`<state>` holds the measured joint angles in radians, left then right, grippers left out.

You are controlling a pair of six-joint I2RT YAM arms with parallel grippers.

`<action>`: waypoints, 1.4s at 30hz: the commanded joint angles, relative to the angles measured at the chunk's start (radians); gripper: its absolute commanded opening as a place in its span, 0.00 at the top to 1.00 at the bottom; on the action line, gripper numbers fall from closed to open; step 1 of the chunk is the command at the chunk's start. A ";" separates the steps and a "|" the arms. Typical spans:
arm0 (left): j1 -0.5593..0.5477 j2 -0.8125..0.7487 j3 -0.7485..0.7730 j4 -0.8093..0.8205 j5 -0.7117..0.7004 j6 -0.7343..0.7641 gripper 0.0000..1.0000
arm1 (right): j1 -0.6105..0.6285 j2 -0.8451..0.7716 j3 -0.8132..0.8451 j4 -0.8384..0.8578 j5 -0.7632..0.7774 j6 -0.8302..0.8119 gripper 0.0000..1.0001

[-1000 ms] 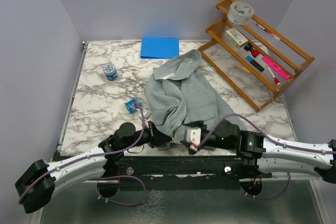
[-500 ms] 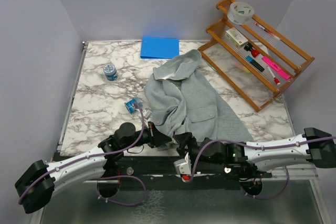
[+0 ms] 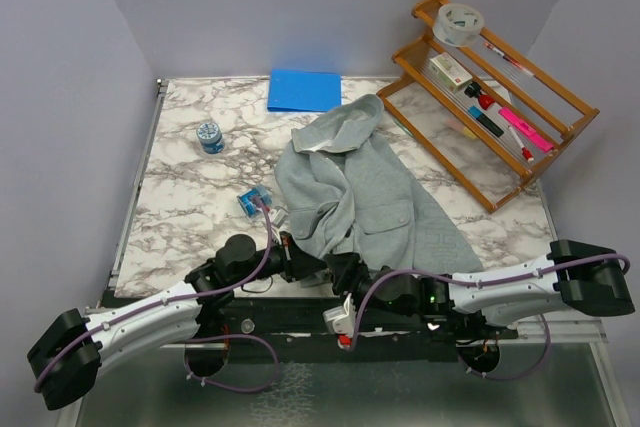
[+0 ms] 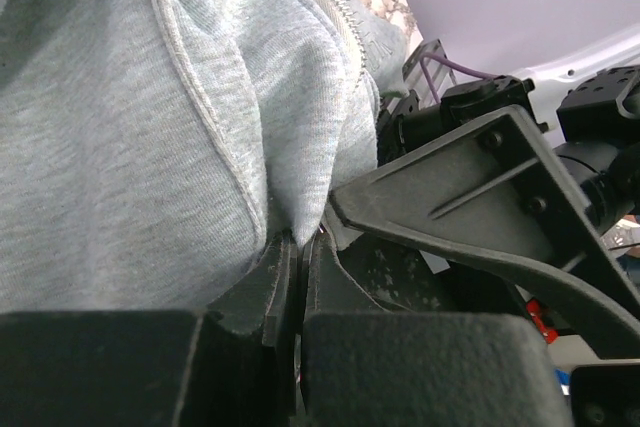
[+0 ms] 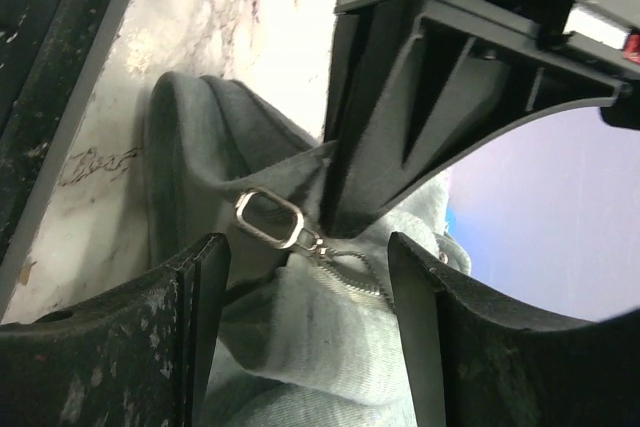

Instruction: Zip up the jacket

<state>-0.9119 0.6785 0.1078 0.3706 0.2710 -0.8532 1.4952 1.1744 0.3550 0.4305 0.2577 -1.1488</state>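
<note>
While left gripper [image 4: 298, 252] pinches jacket [image 4: 120, 127], right gripper [image 5: 305, 252] gapes.

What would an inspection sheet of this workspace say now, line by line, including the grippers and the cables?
Surface: marble-patterned table, jacket spread over its middle.
Job's things: jacket lies rumpled; zipper pull low at the near hem.
Clutter: blue folder, small jar, blue packet, wooden rack holding a tape roll.
Grippers: left gripper shut on the jacket hem; right gripper open, fingers either side of the zipper pull.
Cables: purple cable on each arm.
Surroundings: plain walls; nothing else seen.
</note>
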 commanded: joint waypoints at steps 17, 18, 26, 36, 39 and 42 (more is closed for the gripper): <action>-0.003 -0.004 -0.026 -0.002 -0.019 -0.014 1.00 | 0.008 0.013 -0.007 0.151 -0.070 0.100 0.34; -0.002 -0.005 -0.027 -0.002 -0.019 -0.015 1.00 | 0.007 0.015 -0.007 0.159 -0.073 0.106 0.36; -0.003 -0.006 -0.031 -0.002 -0.019 -0.016 1.00 | 0.008 0.021 -0.008 0.155 -0.095 0.127 0.49; -0.002 -0.002 -0.030 -0.002 -0.026 -0.015 1.00 | 0.007 0.017 -0.019 0.096 -0.120 0.144 0.70; -0.002 0.003 -0.027 -0.002 -0.023 -0.014 1.00 | 0.007 0.028 -0.018 0.088 -0.123 0.150 0.70; -0.003 0.006 -0.025 -0.002 -0.023 -0.013 1.00 | 0.007 0.043 -0.015 0.087 -0.124 0.158 0.69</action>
<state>-0.9119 0.6781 0.0929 0.3698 0.2615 -0.8711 1.4979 1.1927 0.3511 0.5365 0.1623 -1.0191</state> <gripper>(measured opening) 0.029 0.304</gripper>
